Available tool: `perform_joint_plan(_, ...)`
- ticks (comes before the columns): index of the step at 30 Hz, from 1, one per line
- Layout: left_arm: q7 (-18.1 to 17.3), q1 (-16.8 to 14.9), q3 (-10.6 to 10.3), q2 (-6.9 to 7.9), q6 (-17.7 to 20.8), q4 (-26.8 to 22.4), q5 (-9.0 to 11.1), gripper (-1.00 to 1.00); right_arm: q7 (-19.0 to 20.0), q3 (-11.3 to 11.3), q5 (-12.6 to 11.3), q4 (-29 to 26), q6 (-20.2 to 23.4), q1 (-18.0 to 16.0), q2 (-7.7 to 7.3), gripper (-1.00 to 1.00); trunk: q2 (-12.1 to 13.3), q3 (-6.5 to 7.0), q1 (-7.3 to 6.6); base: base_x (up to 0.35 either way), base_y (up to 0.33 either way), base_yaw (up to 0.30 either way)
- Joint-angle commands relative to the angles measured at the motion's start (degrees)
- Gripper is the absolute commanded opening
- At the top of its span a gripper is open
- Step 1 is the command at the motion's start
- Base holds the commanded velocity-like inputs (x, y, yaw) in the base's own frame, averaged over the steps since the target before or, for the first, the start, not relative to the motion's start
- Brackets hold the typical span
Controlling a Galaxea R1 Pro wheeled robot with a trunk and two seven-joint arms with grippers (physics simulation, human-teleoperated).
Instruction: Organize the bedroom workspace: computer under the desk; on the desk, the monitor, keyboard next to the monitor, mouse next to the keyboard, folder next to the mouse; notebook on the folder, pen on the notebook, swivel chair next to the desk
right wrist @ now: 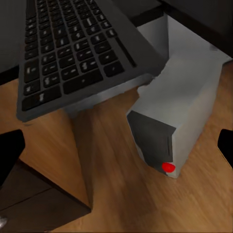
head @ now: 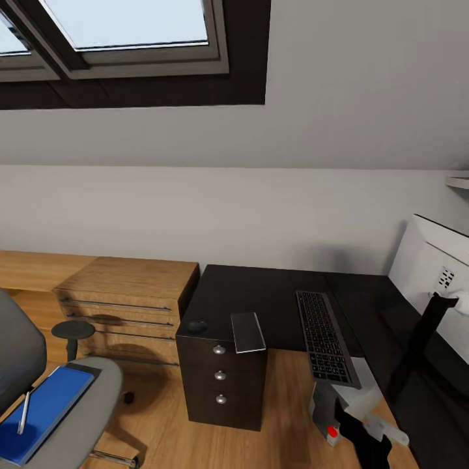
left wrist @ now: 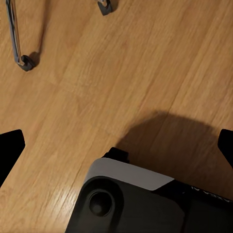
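The keyboard point(head: 326, 337) lies on the black desk point(head: 273, 296), long axis running from 12 toward 6 o'clock in the head view, near end overhanging the desk's front edge. In the right wrist view the keyboard point(right wrist: 73, 53) projects past that edge above the grey computer point(right wrist: 177, 121), which stands on the wooden floor point(right wrist: 121, 194) under the desk, red button on its front face. The monitor point(head: 436, 280) stands at 3 o'clock, screen turned away from the camera. The mouse point(head: 197, 325) sits on the desk's left end, beside a grey notebook point(head: 247, 331) whose long axis points roughly from 12 to 6 o'clock. At 8 o'clock, the swivel chair point(head: 85, 404) carries the blue folder point(head: 45, 407) with the pen point(head: 25, 412) on it, pointing nearly 12 to 6.

The left gripper point(left wrist: 116, 145) is spread wide over the floor. The right gripper point(right wrist: 116, 150) is likewise wide, holding nothing.
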Motion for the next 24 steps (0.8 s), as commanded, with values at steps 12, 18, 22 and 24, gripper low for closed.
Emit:
perform_joint_plan(12,0.3,0.0,-0.4,-0.02,-0.4,0.0,0.6,1.0,-2.7,0.2,-0.5,-11.1,6.4,0.0,-1.4,1.0,0.0,-0.06,0.01,0.0,0.0,0.0)
perform_joint_plan(18,0.3,0.0,-0.4,-0.03,-0.4,0.1,0.6,1.0,-7.8,0.2,-0.6,-16.2,9.6,0.0,-2.42,1.0,0.0,-0.06,0.01,0.0,0.0,0.0)
perform_joint_plan(22,0.3,0.0,-0.4,-0.04,-0.4,0.1,0.6,1.0,-9.9,0.2,-0.5,-18.6,10.8,0.0,-2.79,1.0,0.0,-0.06,0.01,0.0,0.0,0.0)
perform_joint_plan(24,0.3,0.0,-0.4,-0.05,-0.4,0.1,0.6,1.0,-10.6,0.2,0.0,-19.4,11.8,0.0,-2.92,1.0,0.0,-0.06,0.01,0.0,0.0,0.0)
